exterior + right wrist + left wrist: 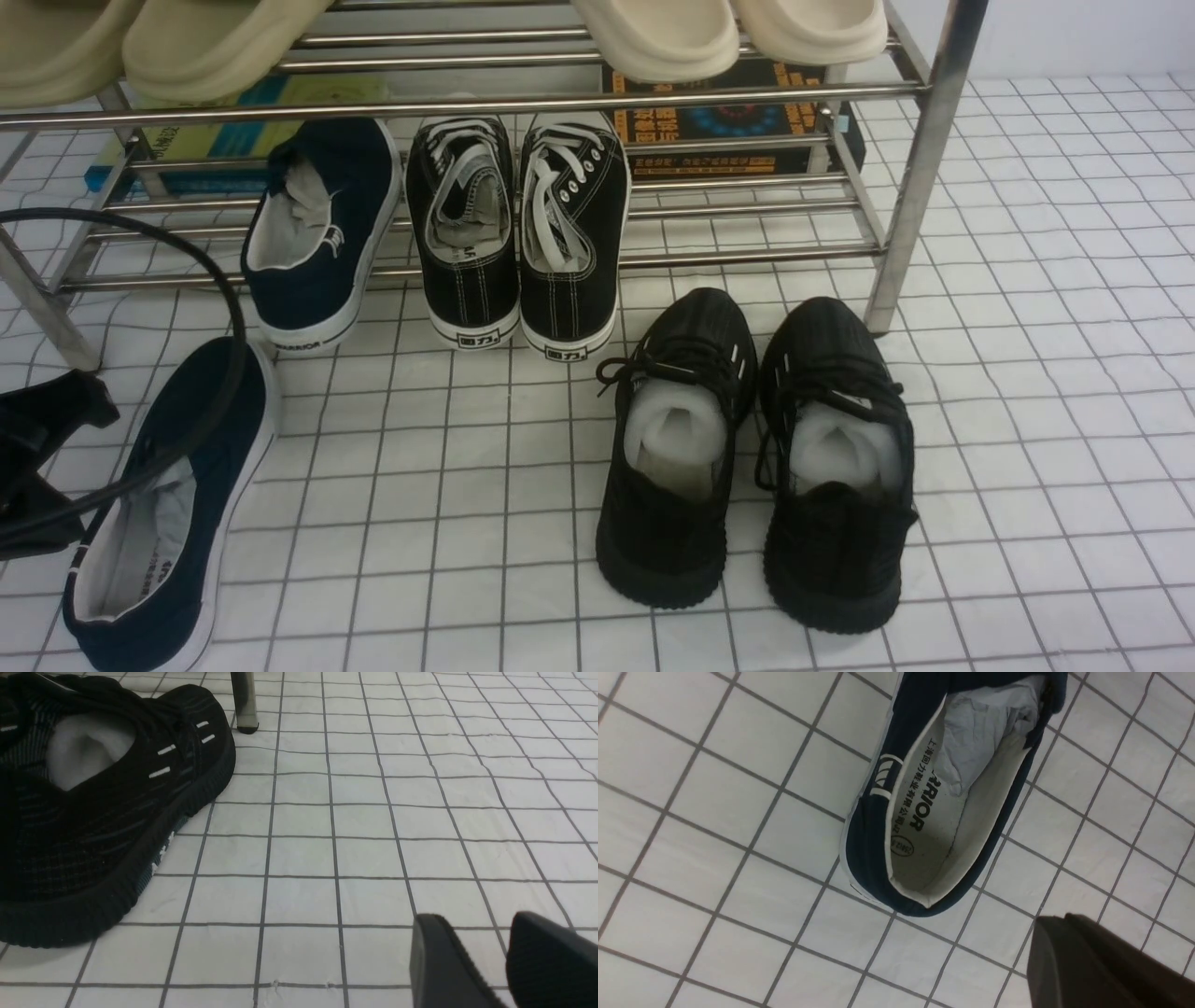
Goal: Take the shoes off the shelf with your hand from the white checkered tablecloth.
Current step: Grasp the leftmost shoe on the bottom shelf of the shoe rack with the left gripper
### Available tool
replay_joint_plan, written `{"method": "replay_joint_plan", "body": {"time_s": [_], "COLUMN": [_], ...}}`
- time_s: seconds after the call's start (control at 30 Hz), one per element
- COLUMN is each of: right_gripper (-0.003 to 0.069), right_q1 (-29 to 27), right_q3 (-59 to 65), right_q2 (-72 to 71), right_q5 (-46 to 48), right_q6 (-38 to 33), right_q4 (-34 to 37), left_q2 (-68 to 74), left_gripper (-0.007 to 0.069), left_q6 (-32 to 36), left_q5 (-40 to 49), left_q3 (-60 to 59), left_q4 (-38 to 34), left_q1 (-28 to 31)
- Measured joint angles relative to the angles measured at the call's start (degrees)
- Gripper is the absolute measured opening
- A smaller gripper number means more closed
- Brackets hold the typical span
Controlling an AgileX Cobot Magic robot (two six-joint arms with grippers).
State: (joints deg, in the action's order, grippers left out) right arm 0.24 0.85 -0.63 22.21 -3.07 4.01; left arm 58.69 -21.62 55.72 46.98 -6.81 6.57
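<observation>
**Two-tier steel shelf [924, 140] on white checkered tablecloth [1027, 420]: shoes, five pairs.**

Navy slip-ons, 2. The first navy shoe [317, 233] has its toe on the lower tier and its heel out over the front bar, sole rim marked "WARRIOR". The second navy shoe [168, 523] lies on the cloth at front left, its insole printed "…RRIOR" beside a column of Chinese characters.
Black canvas sneakers [518, 233], white laces, 2, lower tier, Chinese characters on the heel tabs.
Black knit sneakers [747, 448], 2, on the cloth, white stuffing.
Beige slippers [215, 47], 4, top tier, partly in view.
Printed boxes [738, 131], 2, seen through the bars, text unreadable.
Left hand [1092, 966]: fingers together, gripping nothing, by the second navy shoe.
Right hand [476, 956]: fingers apart, empty.
</observation>
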Motion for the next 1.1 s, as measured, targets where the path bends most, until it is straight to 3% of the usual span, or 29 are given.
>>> {"method": "replay_joint_plan", "body": {"time_s": [0.6, 0.73, 0.87, 1.1], "right_gripper": [0.0239, 0.0239, 0.0239, 0.0239], "right_q1": [0.0, 0.0, 0.0, 0.0], "right_q3": [0.0, 0.0, 0.0, 0.0], "right_q2": [0.0, 0.0, 0.0, 0.0], "right_q5": [0.0, 0.0, 0.0, 0.0], "right_q6": [0.0, 0.0, 0.0, 0.0], "right_q4": [0.0, 0.0, 0.0, 0.0], "left_q2": [0.0, 0.0, 0.4, 6.8], "left_gripper": [0.0024, 0.0061, 0.0186, 0.0407], "left_q6": [-0.2, -0.7, -1.5, -0.3], "left_q5": [0.5, -1.2, -6.4, -7.5], "left_q3": [0.0, 0.0, 0.0, 4.3], "left_q4": [-0.3, -2.0, -4.9, -6.4], "left_q1": [0.0, 0.0, 0.0, 0.0]}}
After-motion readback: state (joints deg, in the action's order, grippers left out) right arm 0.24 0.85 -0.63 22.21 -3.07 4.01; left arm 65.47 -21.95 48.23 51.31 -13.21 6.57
